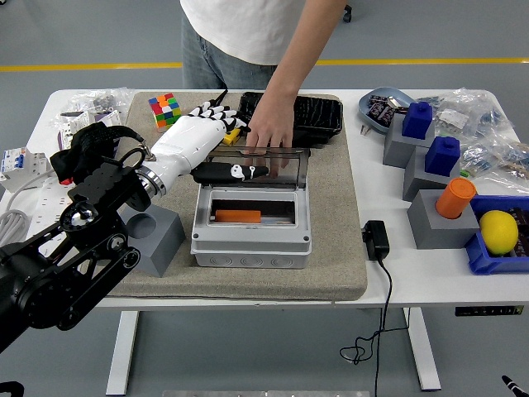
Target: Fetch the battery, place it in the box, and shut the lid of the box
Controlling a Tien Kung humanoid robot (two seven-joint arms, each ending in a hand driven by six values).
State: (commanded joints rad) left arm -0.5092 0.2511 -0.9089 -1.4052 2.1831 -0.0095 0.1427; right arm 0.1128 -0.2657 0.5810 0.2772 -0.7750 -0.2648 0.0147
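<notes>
Head view, left to right. At far left, cables and small white parts [18, 161] on the white table [430, 273]. Black left arm reaching in from the lower left, its white left hand [202, 141] spread wide and holding nothing, fingers fanned over the mat, black thumb [229, 172] lying across the front of the box's clear lid [285, 165]. Below the wrist, a grey block [159, 236] with a round hole on the grey mat [331, 273]. Behind the hand, a coloured cube [165, 109] and a yellow tape measure [231, 132], mostly hidden by the fingers. In the middle of the mat, a grey box [252, 236], lid raised and tilted back, an orange battery [238, 216] lying inside on the left. At the lid's top edge, a person's hand [271, 132] reaching down from the far side, fingers touching the lid from behind. Just beyond, a black tray [318, 114]. Right of the mat, a black charger [376, 240] with its cord trailing off the near edge. Farther right, grey blocks topped with two blue pieces [430, 136] and an orange cylinder [455, 198], then a yellow lemon [498, 231] in a blue bin [479, 256], plastic bags [488, 124] behind. Right arm out of sight.
</notes>
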